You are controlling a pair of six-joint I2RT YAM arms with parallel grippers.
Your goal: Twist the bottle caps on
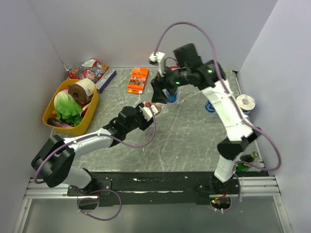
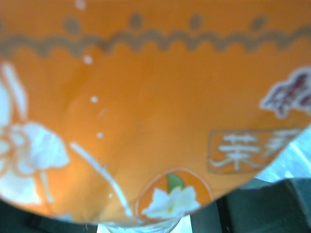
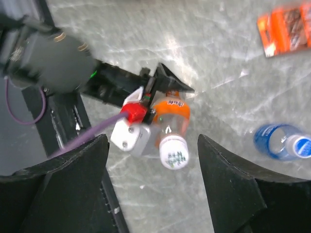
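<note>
Sitting on the neck of the orange bottle (image 3: 171,116), the whitish cap (image 3: 174,153) is the end of that bottle closest to the right wrist camera. The bottle's long axis therefore runs from the labelled body up toward that camera, and it is tilted rather than plumb. Whether the cap is threaded down or only resting on the neck cannot be told. The bottle is at the middle of the marbled table (image 1: 194,141), clamped around its body by the left gripper (image 1: 147,111), whose own camera shows nothing but orange label pressed close. Whether the base touches the surface is hidden. Just above the cap end, slightly to the far side, hangs the right gripper (image 3: 151,143), its jaws spread wide and holding nothing. In its wrist view the cap lies between the two dark fingers (image 3: 73,170), somewhat off their midline. The right arm is plainly the nearer one for the cap, and I judge that the coming move needs those jaws centred on the cap and lined up along the bottle's tilted axis before they close and turn. An off-centre close could push the neck sideways in the left gripper's hold. To the right of the pair is a blue-labelled bottle (image 3: 279,141); its white cap is on. A second blue bottle (image 1: 210,106) stands further right, and the flat orange box (image 3: 286,26) lies well apart at the far side.
</note>
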